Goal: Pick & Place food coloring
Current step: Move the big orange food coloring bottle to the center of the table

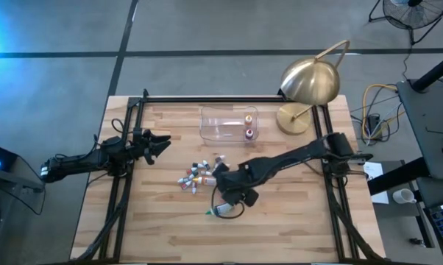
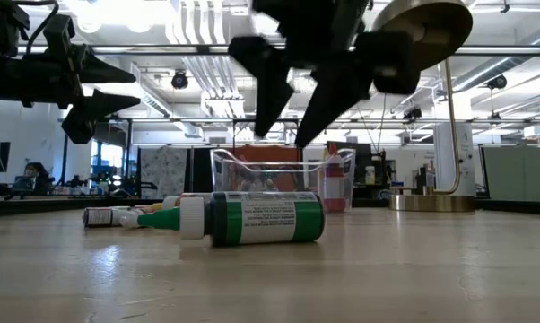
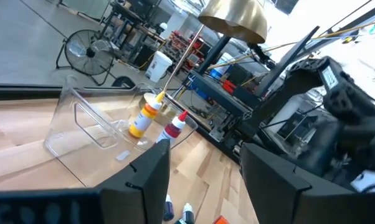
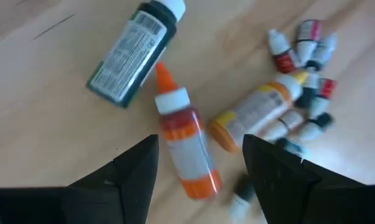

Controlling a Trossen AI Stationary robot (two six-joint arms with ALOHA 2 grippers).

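Observation:
The food coloring lies as a cluster of small bottles on the wooden table's middle. A larger green bottle lies on its side nearer the front edge. In the right wrist view an orange bottle lies on its side, with a yellow one and the green one close by. My right gripper hangs open above the cluster, slanting down, clear of the table in the low view. My left gripper waits open at the table's left, level and holding nothing. Two more bottles are inside the clear tub.
A brass desk lamp stands at the far right corner, right of the clear tub. Black rails run along the table's left and right sides. Bare wood spreads across the near part of the table.

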